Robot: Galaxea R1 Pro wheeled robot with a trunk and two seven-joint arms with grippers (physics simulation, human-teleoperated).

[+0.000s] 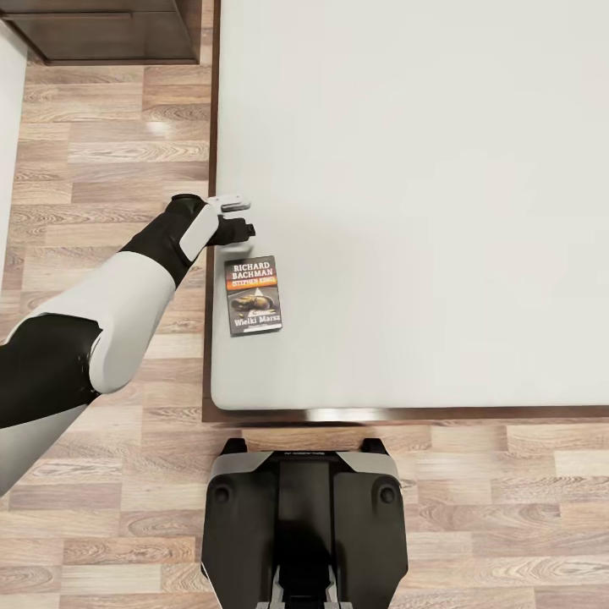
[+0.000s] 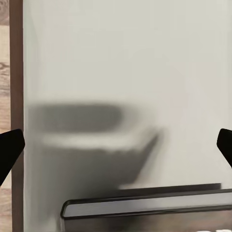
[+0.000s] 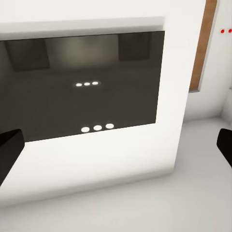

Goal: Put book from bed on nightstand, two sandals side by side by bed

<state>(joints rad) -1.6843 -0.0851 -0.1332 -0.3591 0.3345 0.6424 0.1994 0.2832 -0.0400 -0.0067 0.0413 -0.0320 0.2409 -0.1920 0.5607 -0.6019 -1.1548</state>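
Observation:
The book [image 1: 254, 296] lies flat near the bed's [image 1: 423, 211] near left corner, its dark cover with white "RICHARD BACHMAN" lettering facing up. My left gripper [image 1: 239, 228] hovers just beyond the book's top edge, over the mattress's left rim. In the left wrist view its dark fingertips [image 2: 10, 145] stand wide apart, so the left gripper [image 2: 116, 145] is open and empty, with the book's edge [image 2: 145, 205] just below. My right gripper [image 3: 116, 145] is open too, facing a white wall. The sandals are out of view.
A dark brown nightstand [image 1: 101, 30] stands at the far left past the wood plank floor [image 1: 110, 152]. The bed's dark frame [image 1: 338, 414] runs just ahead of my base [image 1: 304, 524]. The right wrist view faces a dark glossy wall panel [image 3: 82, 96].

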